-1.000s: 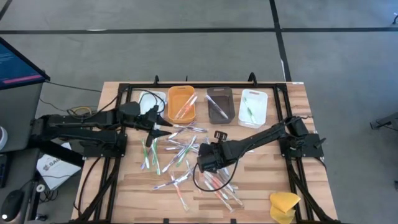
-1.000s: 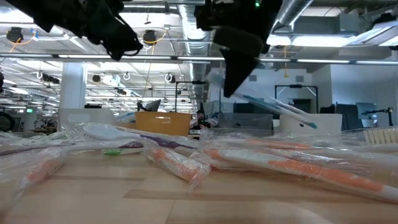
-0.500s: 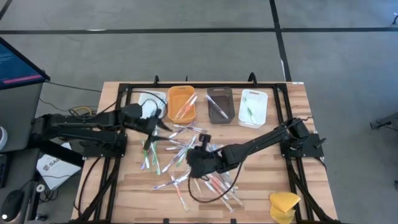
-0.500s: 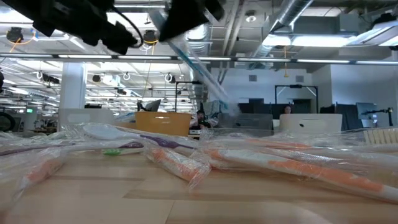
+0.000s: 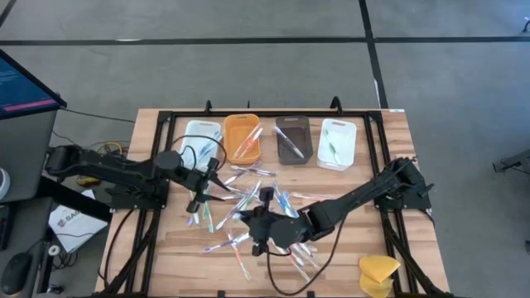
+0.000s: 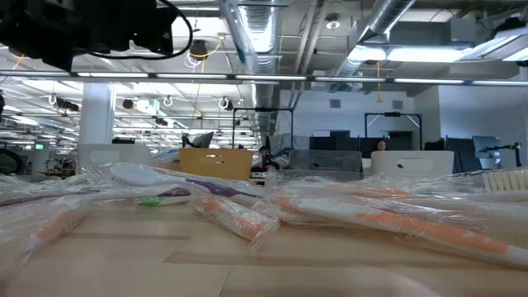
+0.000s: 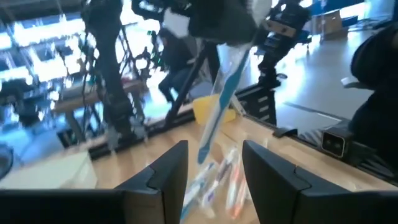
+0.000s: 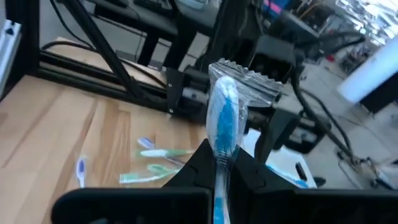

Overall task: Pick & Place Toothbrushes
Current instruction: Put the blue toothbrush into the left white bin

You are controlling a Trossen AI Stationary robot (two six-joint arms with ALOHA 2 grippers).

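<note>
- the right claw [image 5: 263, 217] is clenched on a blue toothbrush [image 8: 222, 124] in a clear wrapper, held up off the counter [image 5: 397, 157] above the loose toothbrushes [image 5: 240, 199].
- the left claw [image 5: 209, 176] sits just beside the pile's left side, fingers [image 7: 168, 171] parted with nothing between them; the blue toothbrush hangs in front of it.
- this looks like a carry or a hand-off: keep the right grip firm, since the slick wrapper could slip, and lift clear of the pile before swinging.
- the trays stand in a row at the counter's far edge: white tray [image 5: 199, 136], orange tray [image 5: 241, 138], brown tray [image 5: 291, 139], second white tray [image 5: 335, 145].
- the two arms are near each other over the middle, so one should wait while the other crosses.
- the black frame [image 5: 273, 114] runs close behind the trays; approach from above, not from behind.
- the yellow lump [image 5: 378, 271] lies well apart at the near right corner.
</note>
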